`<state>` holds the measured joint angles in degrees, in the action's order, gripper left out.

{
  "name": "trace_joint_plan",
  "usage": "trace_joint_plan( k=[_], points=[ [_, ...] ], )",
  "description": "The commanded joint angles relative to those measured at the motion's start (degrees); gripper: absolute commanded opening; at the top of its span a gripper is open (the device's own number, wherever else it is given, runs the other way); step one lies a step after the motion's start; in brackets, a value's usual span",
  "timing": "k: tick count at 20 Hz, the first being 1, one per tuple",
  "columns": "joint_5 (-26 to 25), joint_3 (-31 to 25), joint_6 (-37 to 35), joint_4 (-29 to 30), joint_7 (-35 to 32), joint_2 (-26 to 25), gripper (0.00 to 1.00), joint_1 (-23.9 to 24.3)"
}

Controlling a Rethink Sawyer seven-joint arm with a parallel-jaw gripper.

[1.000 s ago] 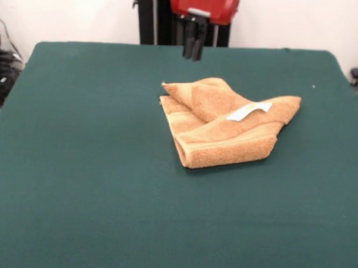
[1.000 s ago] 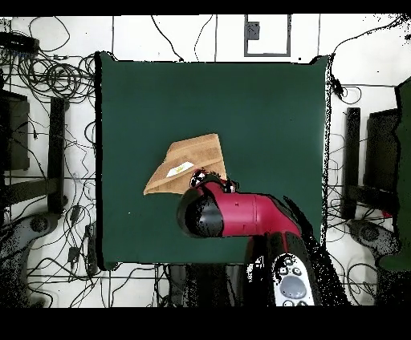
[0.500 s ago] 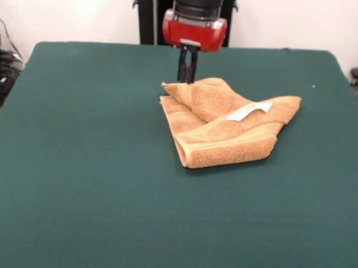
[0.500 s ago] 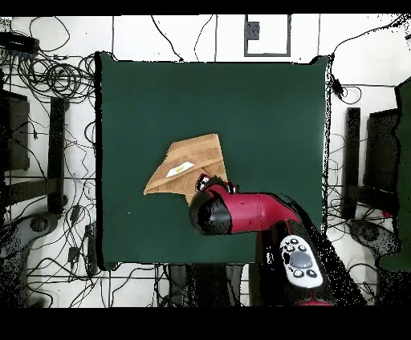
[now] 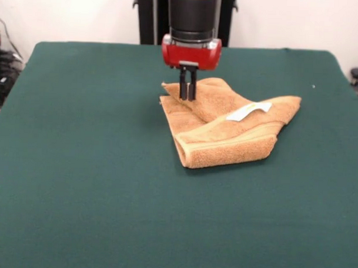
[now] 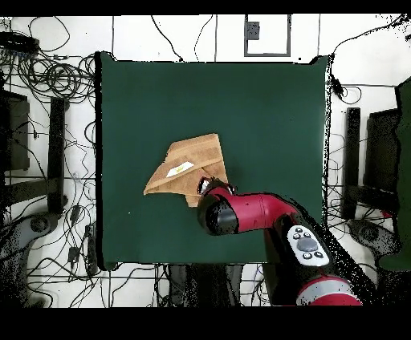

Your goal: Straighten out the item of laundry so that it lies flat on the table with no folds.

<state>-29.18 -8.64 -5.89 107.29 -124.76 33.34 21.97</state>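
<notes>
The item of laundry, an orange-tan towel, lies crumpled on the green table, right of centre, folded over itself in several layers. A white label shows on top. My gripper points straight down at the towel's far-left flap, tips just above it, open with a narrow gap between the fingers. From overhead the towel is an irregular four-sided shape on the table, and the red arm covers its lower right corner and hides the gripper.
Bare green cloth surrounds the towel on all sides. Off the table, cables and dark equipment lie on the floor on both sides.
The arm has come down over the towel. The gripper is now just above the towel's flap. The towel has not moved.
</notes>
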Motion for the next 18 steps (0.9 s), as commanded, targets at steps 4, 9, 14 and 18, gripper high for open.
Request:
trace_joint_plan(
  k=[4, 9, 14, 18],
  points=[
    [-5.69, -7.50, 6.62, -1.87, -0.40, -2.53, 0.00, -0.28],
    [-6.48, -4.70, 12.06, -5.58, -2.50, -7.91, 0.00, -2.12],
    [-6.48, -3.05, 16.54, -7.87, -3.52, -10.48, 0.00, -3.18],
    [-6.52, -3.28, 18.36, -7.78, -3.67, -10.70, 0.00, -2.78]
  ],
)
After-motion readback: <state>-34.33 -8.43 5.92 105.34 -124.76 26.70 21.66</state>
